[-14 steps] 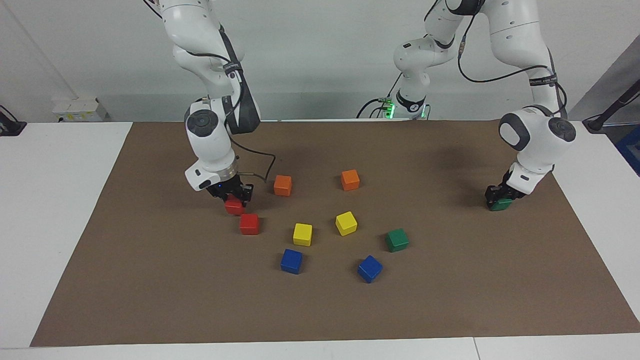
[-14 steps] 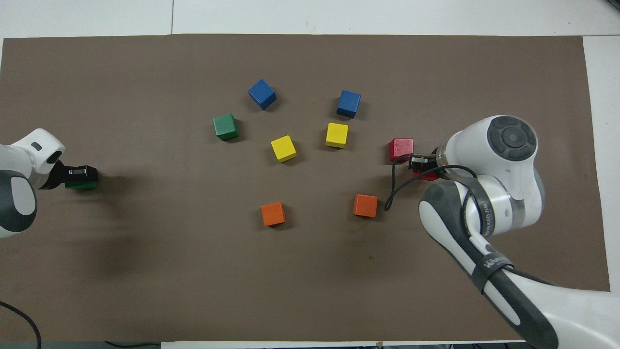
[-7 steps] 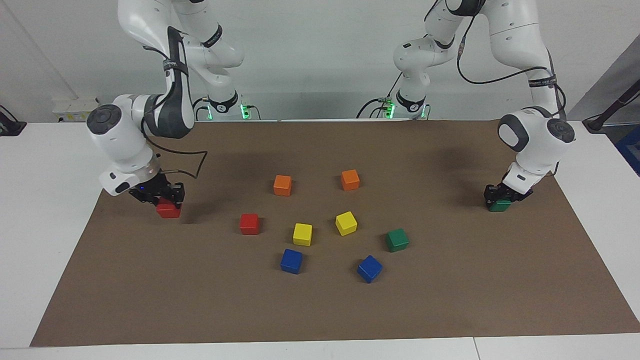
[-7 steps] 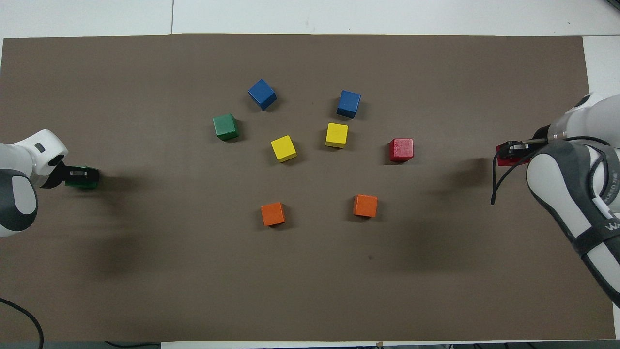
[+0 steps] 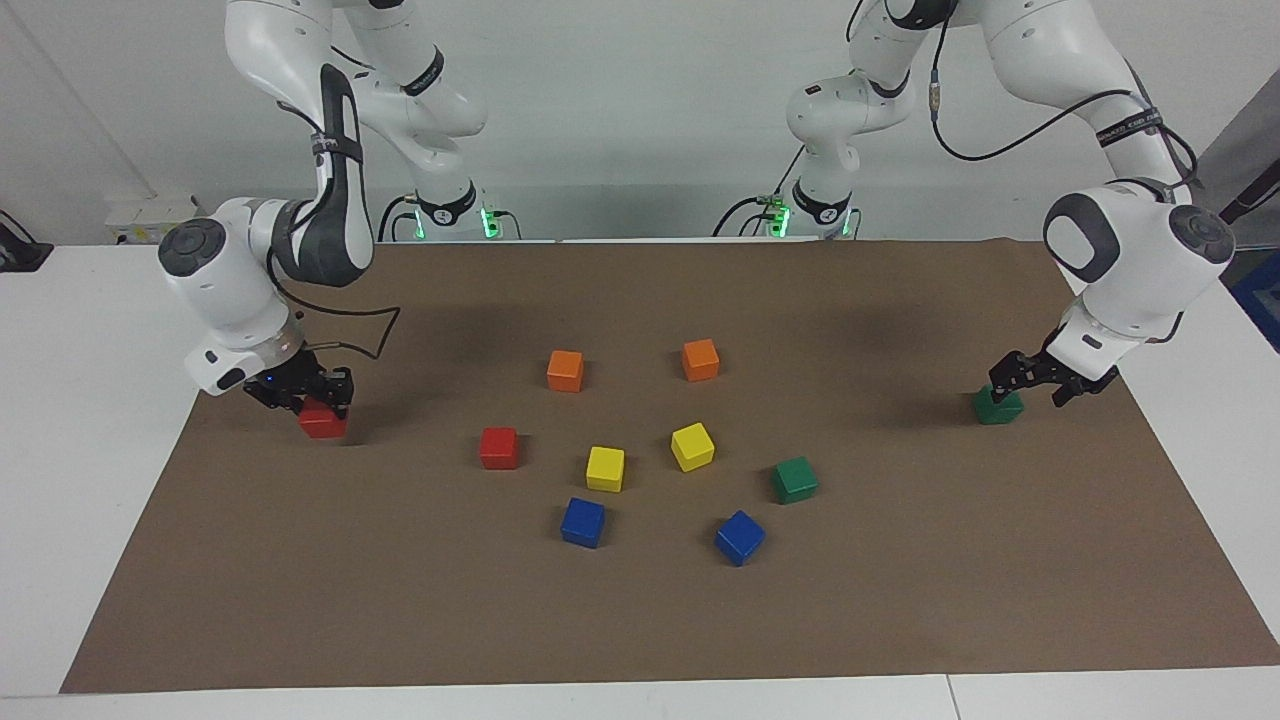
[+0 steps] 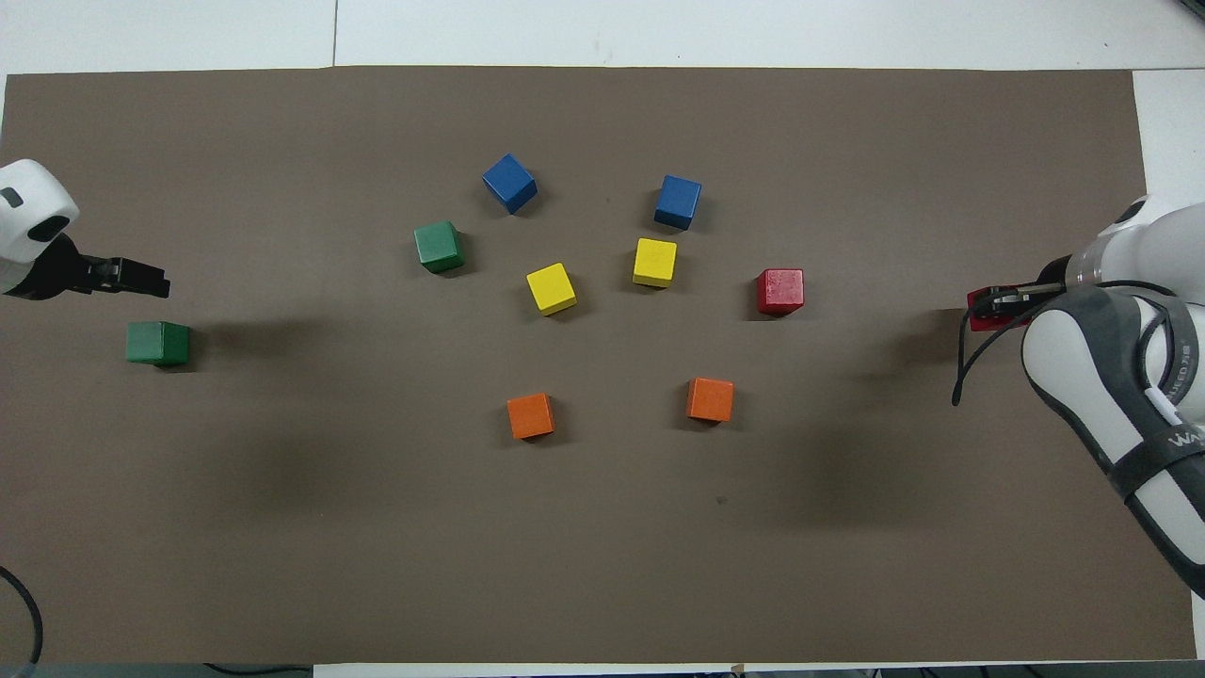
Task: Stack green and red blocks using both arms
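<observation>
Left claw [image 5: 1040,378] has spread, leaving glossy green cube [image 5: 998,406] on mat; right claw [image 5: 305,392] pinches red cube [image 5: 322,419].

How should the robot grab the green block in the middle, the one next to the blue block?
Best from straight above, I think. That green block sits flat on the mat with its top bare, and it is turned a little. So the hand should twist to match and pinch two facing side walls. There is room all around it; the nearest blue block is not touching.
</observation>
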